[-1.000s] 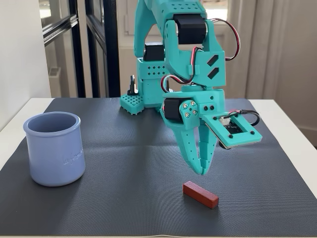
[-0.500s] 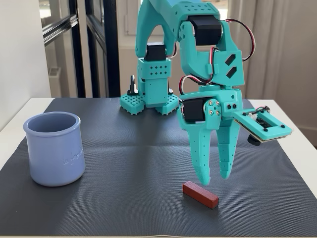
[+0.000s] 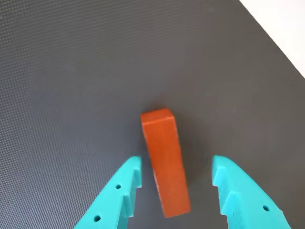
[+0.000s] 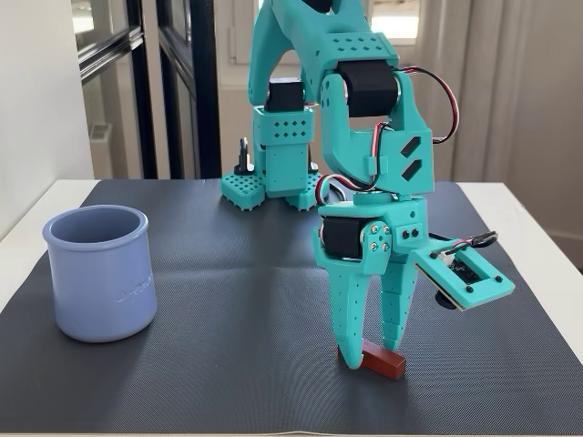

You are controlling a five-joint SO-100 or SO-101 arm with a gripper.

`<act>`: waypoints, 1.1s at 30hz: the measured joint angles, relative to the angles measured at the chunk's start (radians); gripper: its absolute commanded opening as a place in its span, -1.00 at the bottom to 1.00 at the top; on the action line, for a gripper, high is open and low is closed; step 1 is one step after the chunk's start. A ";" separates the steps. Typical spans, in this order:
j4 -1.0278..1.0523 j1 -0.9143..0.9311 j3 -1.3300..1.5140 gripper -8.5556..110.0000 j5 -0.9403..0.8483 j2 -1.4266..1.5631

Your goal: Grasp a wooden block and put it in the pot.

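The wooden block (image 3: 165, 162) is a small red-brown bar lying flat on the dark mat; it also shows in the fixed view (image 4: 383, 360). My teal gripper (image 3: 177, 171) is open, its two fingers straddling the block with gaps on both sides, tips down at the mat. In the fixed view the gripper (image 4: 372, 353) stands over the block at the front right of the mat. The periwinkle-blue pot (image 4: 99, 273) stands upright at the mat's left side, far from the gripper, and looks empty as far as its inside shows.
The dark grey mat (image 4: 228, 309) covers a white table (image 4: 537, 237). The arm's base (image 4: 273, 182) stands at the mat's far edge. The wrist camera (image 4: 465, 278) sticks out to the right of the gripper. The mat's edge shows in the wrist view (image 3: 267, 38).
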 measured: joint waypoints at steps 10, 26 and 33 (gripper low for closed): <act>0.000 0.009 0.000 -0.58 -0.006 0.000; -0.003 -0.005 0.011 -0.82 -0.052 -0.026; -0.031 -0.006 0.009 -0.86 -0.052 -0.034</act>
